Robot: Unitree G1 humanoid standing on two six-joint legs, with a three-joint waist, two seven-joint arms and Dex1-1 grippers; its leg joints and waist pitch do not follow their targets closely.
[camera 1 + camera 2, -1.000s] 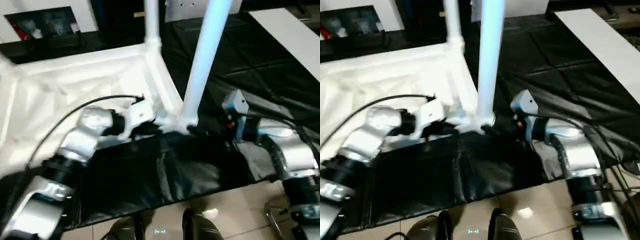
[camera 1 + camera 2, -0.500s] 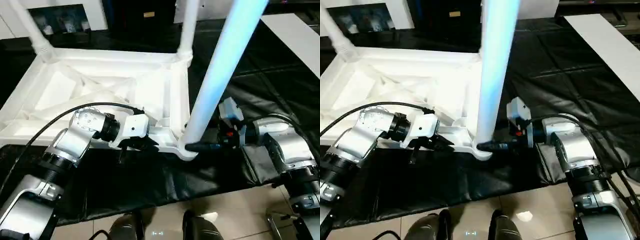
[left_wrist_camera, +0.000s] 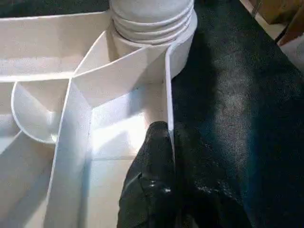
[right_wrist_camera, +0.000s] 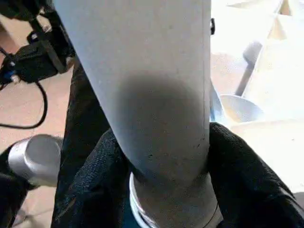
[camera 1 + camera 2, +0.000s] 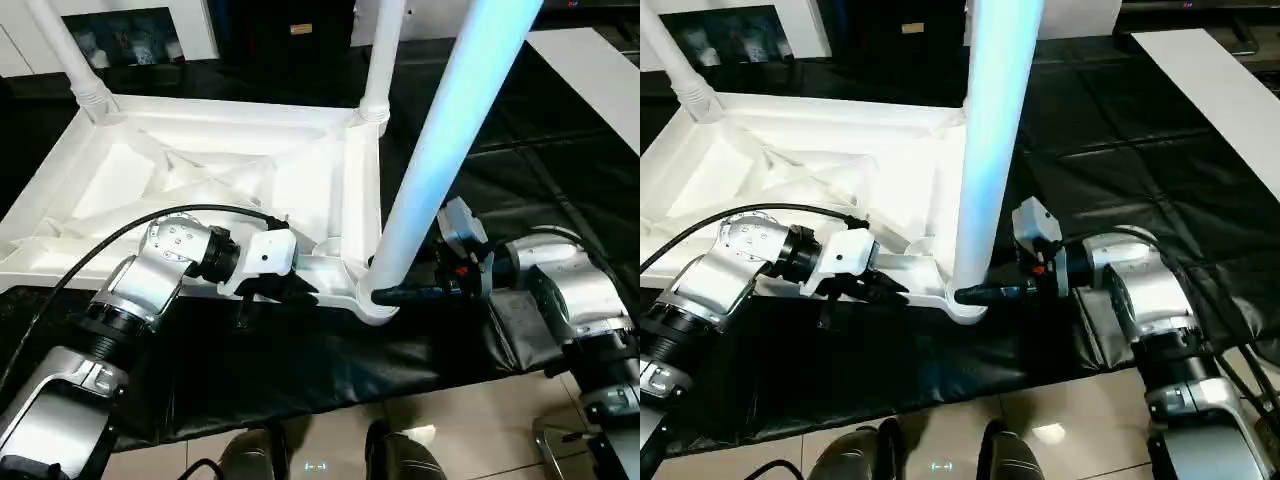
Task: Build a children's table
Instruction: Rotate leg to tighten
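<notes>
Left eye view showed the small white plastic children's table (image 5: 215,175) upside down on the black tabletop (image 5: 560,150). The left gripper (image 5: 290,286) pinched its near rim wall, jaws clenched. The right gripper (image 5: 400,294) grasped the near-right tapered white leg (image 5: 440,150) at its socket. Three legs stood visible; seating seemingly remained.

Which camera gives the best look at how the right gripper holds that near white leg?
The right wrist view: the right gripper has a black finger on each side of the leg, just above its ribbed base. The eye views show the fingers reaching the leg's foot at the corner socket. The left wrist view shows that ribbed base from the tabletop side.
</notes>
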